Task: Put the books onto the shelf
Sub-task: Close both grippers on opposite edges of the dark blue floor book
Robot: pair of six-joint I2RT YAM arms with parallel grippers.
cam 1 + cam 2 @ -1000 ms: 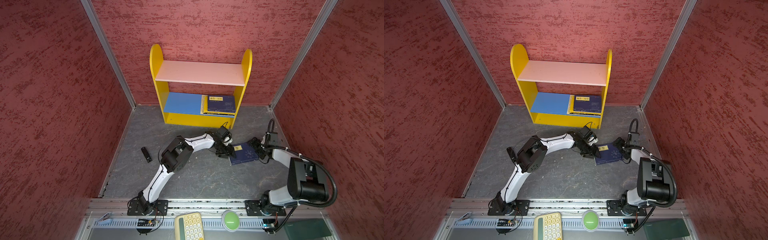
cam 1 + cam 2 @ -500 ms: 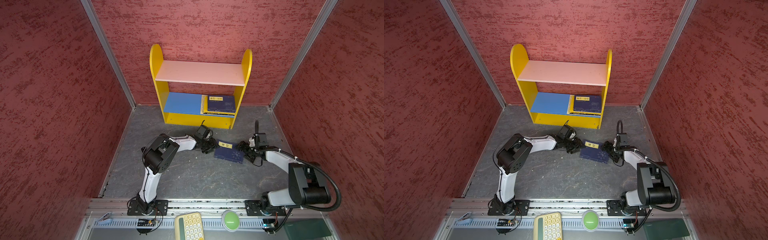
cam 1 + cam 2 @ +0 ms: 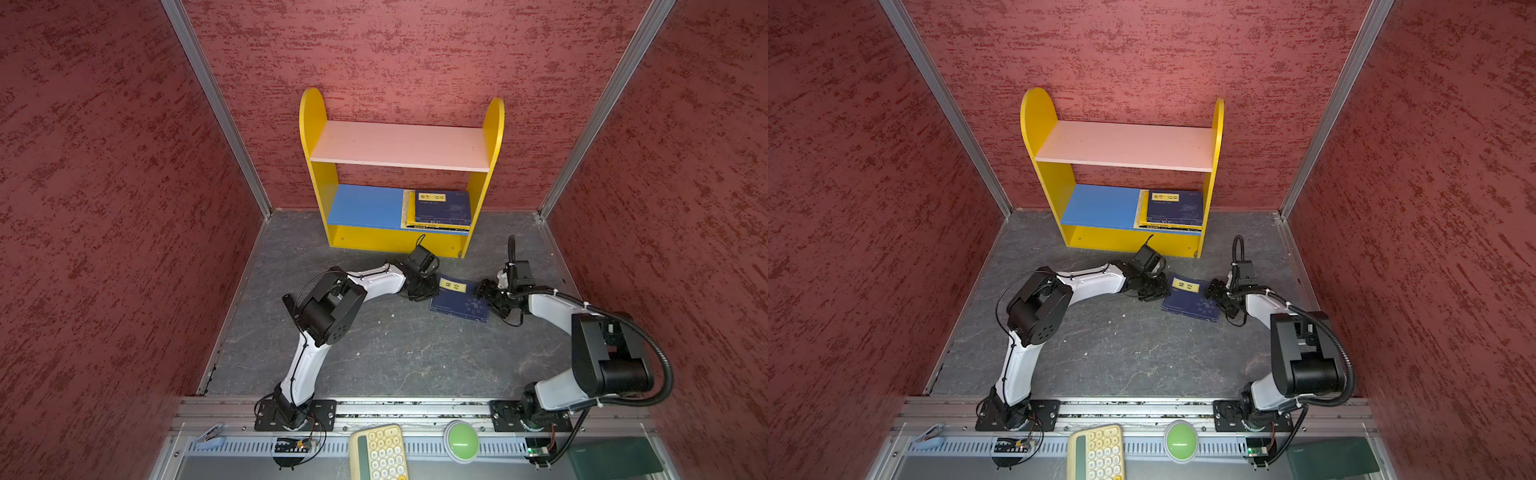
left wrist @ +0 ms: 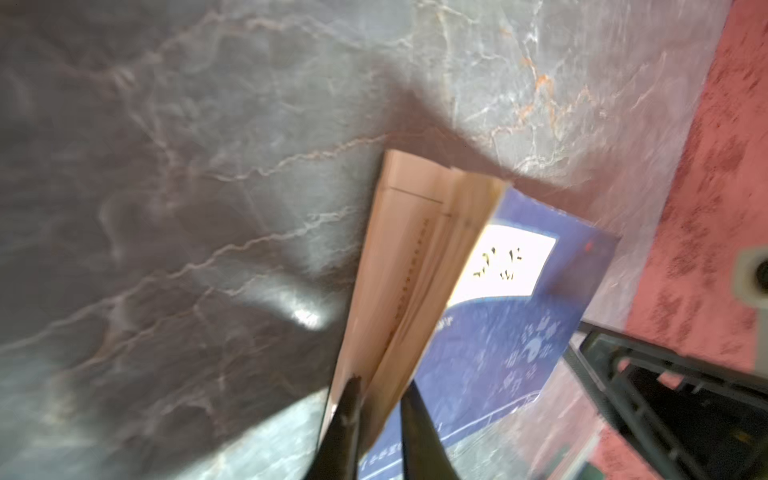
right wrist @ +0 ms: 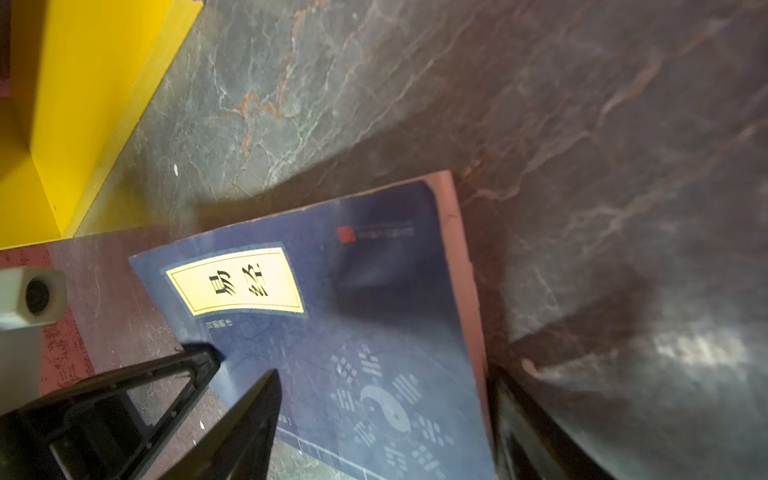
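**Two arms meet over one navy book in front of the shelf**

The shelf stands against the back wall, upper centre of both top views. Its pink upper board is bare. At the right end of its blue lower board lies a flat stack of books, a navy one with a yellow label on top and yellow edges showing beneath.

The navy book lies on the grey marbled bench, just right of centre in both top views. It is near the shelf's right end but clear of it, with its yellow label toward the shelf.

The left gripper is at the book's left edge, beside the label. In the left wrist view its jaws are nearly closed, pinching cream pages that splay out from the book.

The right gripper is at the opposite edge. In the right wrist view its jaws stand wide apart. One finger lies at the near edge of the cover, and the other sits just past the pinkish page edge. I cannot see them clamping anything.
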